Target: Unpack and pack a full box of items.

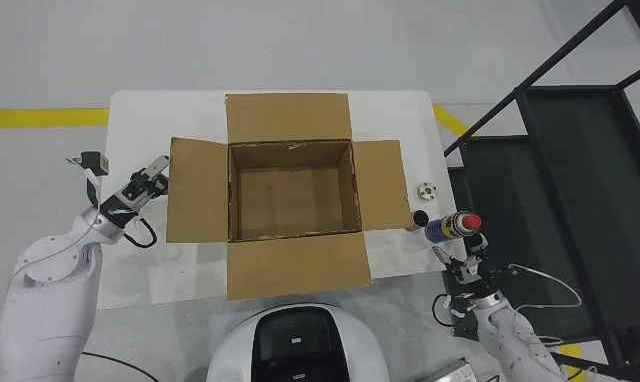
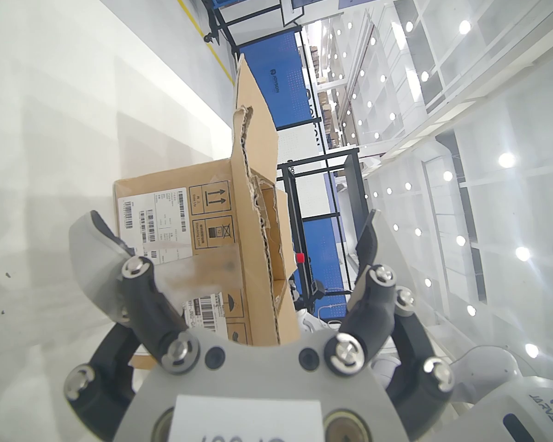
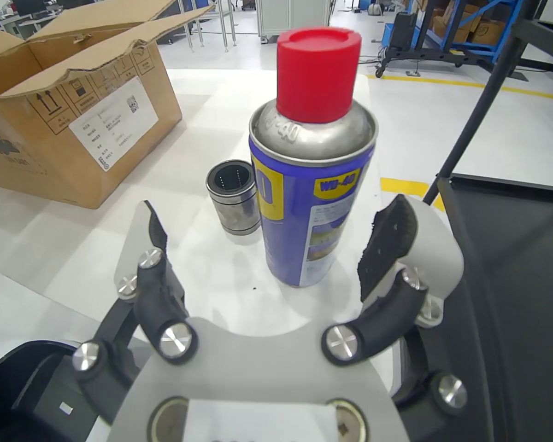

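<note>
I see the open cardboard box in the middle of the white counter with all four flaps spread, bare counter to its left, and a black metal rack close off the counter's right edge. The red-capped spray can stands upright near that edge, a small metal sleeve just beside it, directly in front of my right hand. That hand's fingers are spread wide with nothing in them; my left hand hangs just beside the box's left flap, likewise spread and holding nothing.

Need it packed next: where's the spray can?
Top view: the spray can stands on the table at its right edge, beside a metal cylinder, before the open right gripper.
</note>
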### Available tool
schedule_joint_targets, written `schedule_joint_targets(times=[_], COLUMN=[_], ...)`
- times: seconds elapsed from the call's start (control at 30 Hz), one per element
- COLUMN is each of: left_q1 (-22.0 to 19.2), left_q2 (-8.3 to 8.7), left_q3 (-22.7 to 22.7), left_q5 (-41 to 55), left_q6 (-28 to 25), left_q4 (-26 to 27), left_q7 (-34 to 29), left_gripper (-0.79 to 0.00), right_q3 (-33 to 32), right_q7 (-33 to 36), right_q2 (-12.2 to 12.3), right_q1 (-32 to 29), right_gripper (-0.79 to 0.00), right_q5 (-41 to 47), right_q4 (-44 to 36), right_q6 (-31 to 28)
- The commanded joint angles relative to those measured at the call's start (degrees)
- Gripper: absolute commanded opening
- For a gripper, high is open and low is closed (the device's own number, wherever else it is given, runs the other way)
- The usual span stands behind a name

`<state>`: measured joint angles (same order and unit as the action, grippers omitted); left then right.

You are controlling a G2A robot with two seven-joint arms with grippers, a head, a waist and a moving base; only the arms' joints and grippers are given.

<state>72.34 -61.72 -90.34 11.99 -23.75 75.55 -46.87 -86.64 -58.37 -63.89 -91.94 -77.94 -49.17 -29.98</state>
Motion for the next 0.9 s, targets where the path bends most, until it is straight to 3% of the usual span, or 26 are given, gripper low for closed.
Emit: schedule_joint_targets(times=[0.0,0.43,0.47,0.53,0.57,0.7,0.87], left_q1=[0.0,0.0,0.0,0.0,0.0,0.0,0.0], left_q2=[0.0,0.0,0.0,0.0,0.0,0.0,0.0], left_q3=[0.0,0.0,0.0,0.0,0.0,0.0,0.0], left_q5=[0.0,0.0,0.0,0.0,0.0,0.0,0.0], left_q6=[0.0,0.0,0.0,0.0,0.0,0.0,0.0], left_q4=[0.0,0.0,0.0,0.0,0.0,0.0,0.0], left_q7=[0.0,0.0,0.0,0.0,0.0,0.0,0.0], left_gripper=[0.0,0.0,0.0,0.0,0.0,0.0,0.0], right_q3=[0.2,-0.27,-0.43,-0.44,-0.42,-0.34,-0.32], right_q7=[0.88,5.12,5.89,7.14,7.71,8.82,9.24], right_q2=[-0.03,0.0,-0.06,-0.23,-0.25,-0.29,-0.29], right_q1=[0.81,4.45,4.8,5.51,5.79,6.39,6.47], right_gripper=[0.0,0.0,-0.031,-0.166,-0.397,-0.785,-0.785], right_q5=[0.12,3.02,3.79,5.39,5.54,6.0,6.25], right_q4=[0.33,3.89,4.37,4.78,4.91,5.05,4.9], right_q6=[-0.3,-2.28,-1.81,-2.01,-1.88,-2.0,-2.21])
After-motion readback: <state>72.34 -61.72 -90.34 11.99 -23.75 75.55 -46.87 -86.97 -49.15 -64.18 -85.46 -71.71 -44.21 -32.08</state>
